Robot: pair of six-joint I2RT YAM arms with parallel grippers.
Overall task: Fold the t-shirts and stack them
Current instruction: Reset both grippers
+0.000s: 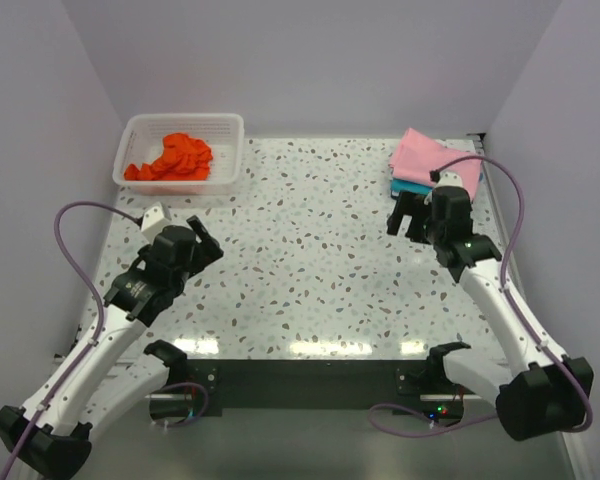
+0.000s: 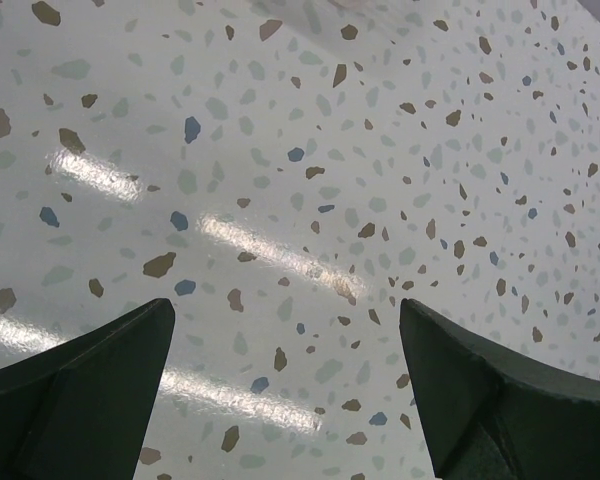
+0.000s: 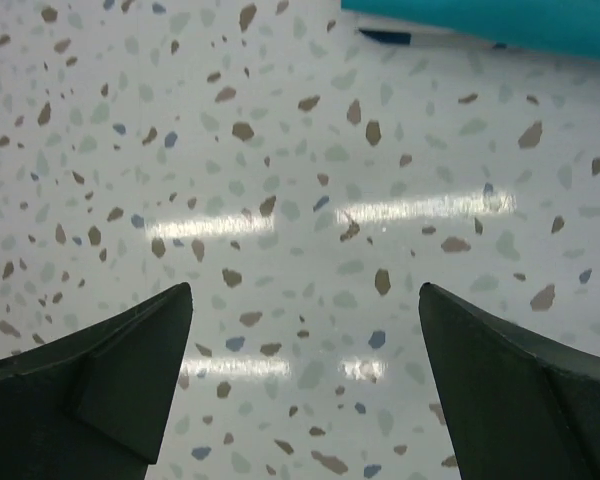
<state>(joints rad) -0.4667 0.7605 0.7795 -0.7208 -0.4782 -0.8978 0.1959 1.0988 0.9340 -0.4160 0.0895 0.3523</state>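
An orange-red t-shirt (image 1: 172, 158) lies crumpled inside the white mesh basket (image 1: 230, 160) at the back left. At the back right a folded light pink t-shirt (image 1: 420, 157) rests on a folded teal blue t-shirt (image 1: 408, 186), whose edge also shows in the right wrist view (image 3: 500, 20). My left gripper (image 1: 204, 238) hovers over bare table in front of the basket, open with nothing between its fingers (image 2: 90, 380). My right gripper (image 1: 408, 215) stands just in front of the stack, open and empty, its fingers (image 3: 120, 370) over bare table.
The speckled terrazzo tabletop (image 1: 310, 260) spans the space between the arms. Pale walls close in the back and both sides. A black bar runs along the near edge by the arm bases.
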